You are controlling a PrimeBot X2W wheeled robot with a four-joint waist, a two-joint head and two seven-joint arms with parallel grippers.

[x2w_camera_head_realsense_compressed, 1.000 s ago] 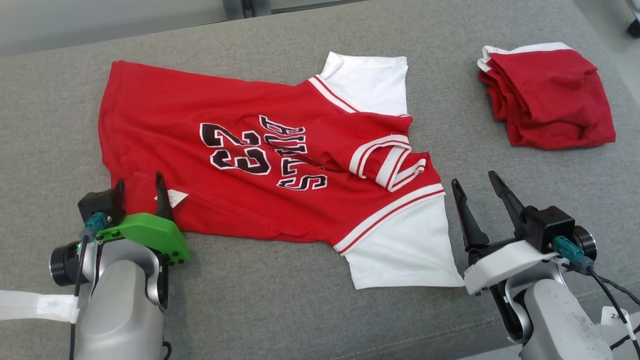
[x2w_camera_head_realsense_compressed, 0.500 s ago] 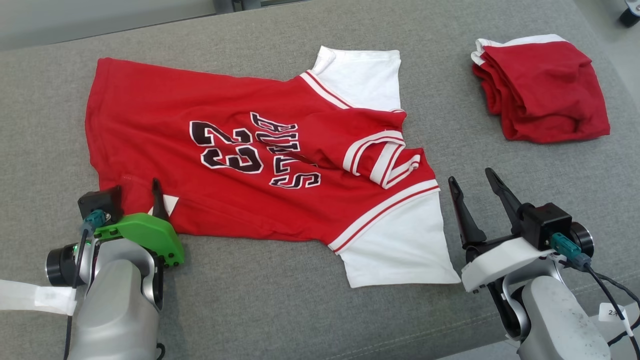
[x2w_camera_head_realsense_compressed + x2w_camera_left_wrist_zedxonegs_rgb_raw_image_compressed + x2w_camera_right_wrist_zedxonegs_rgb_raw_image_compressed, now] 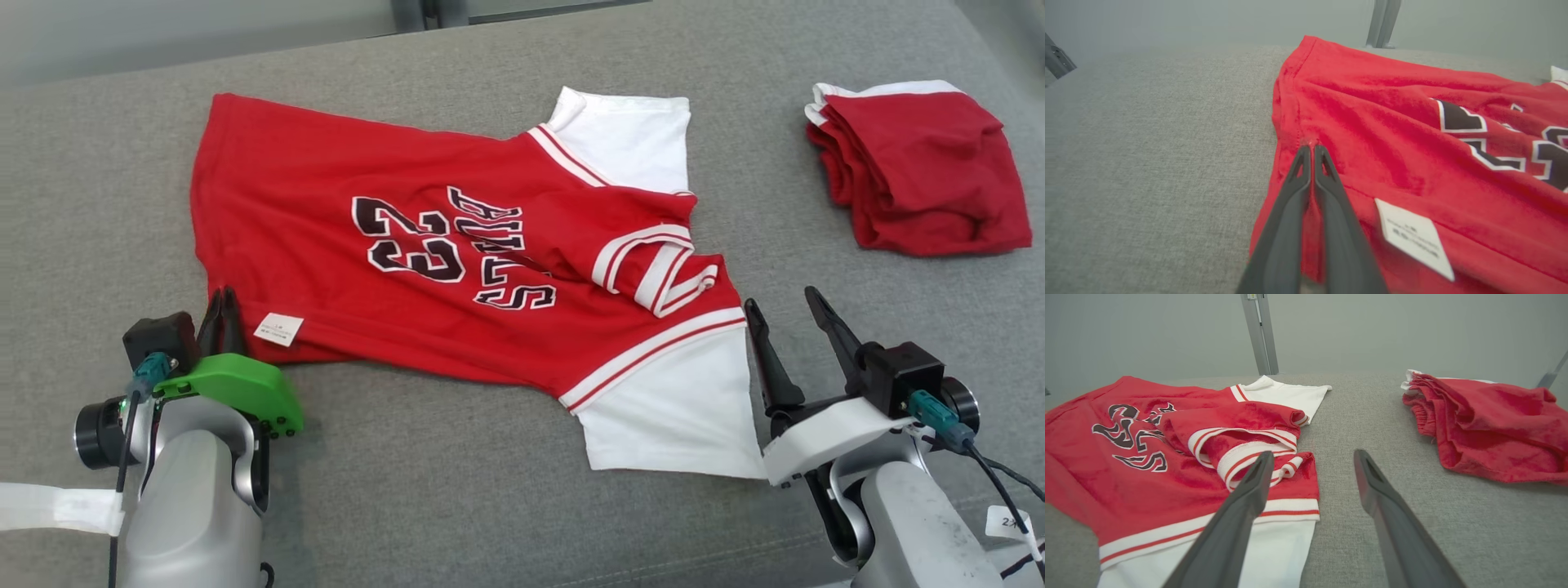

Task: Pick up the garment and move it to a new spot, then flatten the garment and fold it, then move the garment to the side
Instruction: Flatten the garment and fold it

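The garment [image 3: 424, 245] is a red jersey with white sleeves and black lettering, spread across the grey cushion [image 3: 457, 490]. My left gripper [image 3: 222, 299] is shut on the garment's near left hem corner; in the left wrist view the two fingers [image 3: 1331, 196] pinch a fold of red cloth [image 3: 1372, 134] beside a white label [image 3: 1414, 237]. My right gripper [image 3: 781, 307] stands open just right of the near white sleeve [image 3: 669, 408]. In the right wrist view its fingers [image 3: 1241, 506] straddle the sleeve edge, with the garment [image 3: 1147, 457] to their left.
A folded red and white cloth pile [image 3: 918, 167] lies at the back right of the cushion, also seen in the right wrist view as the pile [image 3: 1490, 424]. Bare grey cushion runs along the front edge and to the far left.
My left gripper's fingers have closed on the garment's hem corner; they were apart in both earlier frames. The camera shifted slightly. The right gripper has stayed open in place.
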